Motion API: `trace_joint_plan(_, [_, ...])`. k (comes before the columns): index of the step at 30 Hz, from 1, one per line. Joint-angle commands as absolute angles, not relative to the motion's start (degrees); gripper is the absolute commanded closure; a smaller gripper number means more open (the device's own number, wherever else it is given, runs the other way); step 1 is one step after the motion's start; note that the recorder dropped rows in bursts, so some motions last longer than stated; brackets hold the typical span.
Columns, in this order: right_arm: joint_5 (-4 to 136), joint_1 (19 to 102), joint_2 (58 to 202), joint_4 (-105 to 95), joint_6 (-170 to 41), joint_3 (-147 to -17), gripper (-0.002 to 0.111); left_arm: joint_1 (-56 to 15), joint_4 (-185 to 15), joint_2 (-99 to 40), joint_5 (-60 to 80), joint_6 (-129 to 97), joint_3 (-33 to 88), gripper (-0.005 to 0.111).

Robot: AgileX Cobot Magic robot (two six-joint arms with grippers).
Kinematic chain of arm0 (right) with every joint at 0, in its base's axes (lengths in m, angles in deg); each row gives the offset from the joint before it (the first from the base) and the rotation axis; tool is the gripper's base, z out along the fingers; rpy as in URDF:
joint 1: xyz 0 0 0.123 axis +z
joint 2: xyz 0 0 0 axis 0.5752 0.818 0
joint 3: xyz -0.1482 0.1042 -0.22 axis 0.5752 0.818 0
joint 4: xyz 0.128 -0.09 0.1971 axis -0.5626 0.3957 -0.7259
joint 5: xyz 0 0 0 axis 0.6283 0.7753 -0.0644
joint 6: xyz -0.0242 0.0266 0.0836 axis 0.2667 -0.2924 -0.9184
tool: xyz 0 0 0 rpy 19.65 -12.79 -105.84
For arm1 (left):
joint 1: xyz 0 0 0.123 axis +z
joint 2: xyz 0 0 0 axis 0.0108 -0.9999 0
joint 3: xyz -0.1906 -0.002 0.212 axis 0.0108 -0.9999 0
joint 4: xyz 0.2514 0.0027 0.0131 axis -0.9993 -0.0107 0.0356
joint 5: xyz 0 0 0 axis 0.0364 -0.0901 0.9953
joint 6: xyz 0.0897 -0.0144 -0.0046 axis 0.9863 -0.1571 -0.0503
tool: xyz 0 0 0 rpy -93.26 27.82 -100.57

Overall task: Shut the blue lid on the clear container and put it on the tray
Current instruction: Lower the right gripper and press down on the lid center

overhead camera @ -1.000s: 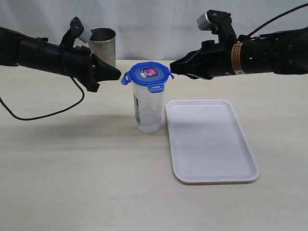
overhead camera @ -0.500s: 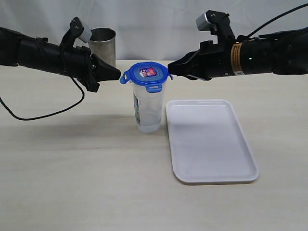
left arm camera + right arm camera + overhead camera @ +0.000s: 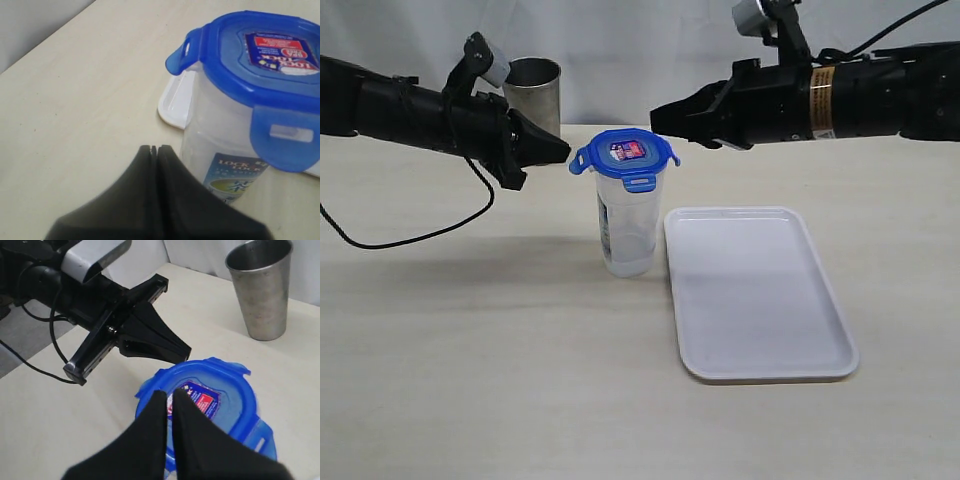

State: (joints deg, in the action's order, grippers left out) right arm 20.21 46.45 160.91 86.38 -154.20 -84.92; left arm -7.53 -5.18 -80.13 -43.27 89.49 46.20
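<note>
The blue lid [image 3: 623, 155] sits level on the mouth of the clear container [image 3: 625, 225]. The container stands upright on the table [image 3: 470, 350], just beside the tray's [image 3: 760, 290] left rim and not on it. I judge the lid seated but not locked. The side flap [image 3: 582, 162] facing the left arm sticks outward, and the front flap [image 3: 642, 183] hangs down over the wall.

The left gripper [image 3: 565, 152] has its jaws pressed together and empty. Its tip is at lid height, just beside that outward flap. I read this as a blunt pusher posed to fold the flap down.

The right gripper [image 3: 655, 118] also has its jaws together and holds nothing. It hovers just above the lid, and its wrist view shows the tip over the sticker [image 3: 200, 401]. I judge it ready to press down and steady the lid.

The tray lies bare beside the container, so the transfer would be short.

Count:
- One lid, with three flaps visible from the exterior view and the rear one hidden.
- One container.
- One tray.
- One steel tumbler [image 3: 533, 95], behind the left gripper.
- Two grippers.
- Two cables [image 3: 410, 235], one drooping from the left arm and one running up from the right arm.
</note>
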Motion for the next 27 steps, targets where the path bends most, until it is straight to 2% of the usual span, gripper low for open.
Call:
trace_joint_plan(1, [26.0, 50.5, 160.9, 85.3, -152.7, -85.3, 0.104, -7.6, -4.3, -79.2, -43.6, 89.7, 46.3, 0.107])
trace_joint_plan(6, [36.7, 55.3, 161.4, 86.0, -152.3, -85.3, 0.104, -7.6, -5.2, -79.2, -46.2, 89.6, 46.3, 0.107])
trace_joint_plan(27, [41.0, 55.9, 161.5, 88.9, -153.7, -85.3, 0.104, -7.6, -7.9, -78.7, -51.3, 88.9, 46.3, 0.107])
